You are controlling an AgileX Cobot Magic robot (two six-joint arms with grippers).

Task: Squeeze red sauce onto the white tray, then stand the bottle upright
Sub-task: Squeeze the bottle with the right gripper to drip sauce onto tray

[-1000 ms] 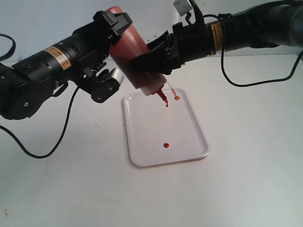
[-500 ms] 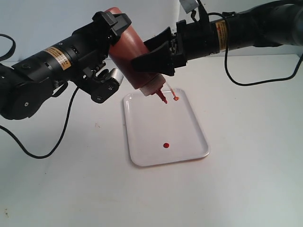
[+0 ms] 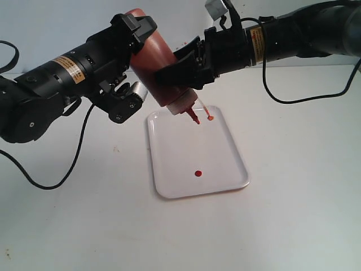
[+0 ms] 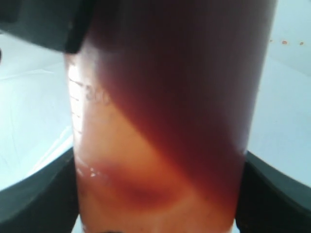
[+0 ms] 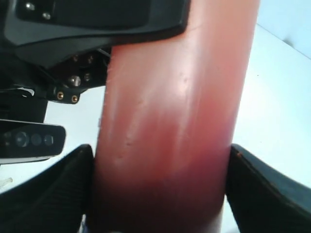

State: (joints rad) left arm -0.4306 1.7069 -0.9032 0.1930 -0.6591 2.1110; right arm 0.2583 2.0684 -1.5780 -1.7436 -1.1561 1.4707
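The bottle (image 3: 159, 68) hangs upside down and tilted over the far end of the white tray (image 3: 180, 152), its red-stained nozzle (image 3: 194, 117) pointing down well above the tray. My left gripper (image 3: 138, 63) is shut on the bottle's upper, base end; in its wrist view the bottle (image 4: 165, 121) fills the space between the jaws. My right gripper (image 3: 179, 76) is shut on the body just above the cap, and both fingers press on the bottle (image 5: 170, 121). A small blob of red sauce (image 3: 198, 173) lies on the tray, and a second red smear (image 3: 210, 117) sits beside the nozzle.
The tray lies on a white tabletop (image 3: 293, 214). Black cables (image 3: 282, 96) trail from both arms across the table. A few small specks (image 3: 117, 150) dot the surface left of the tray.
The right gripper has stayed on the bottle and closed a little further. The red drip at the nozzle is shorter. The left arm has not moved.
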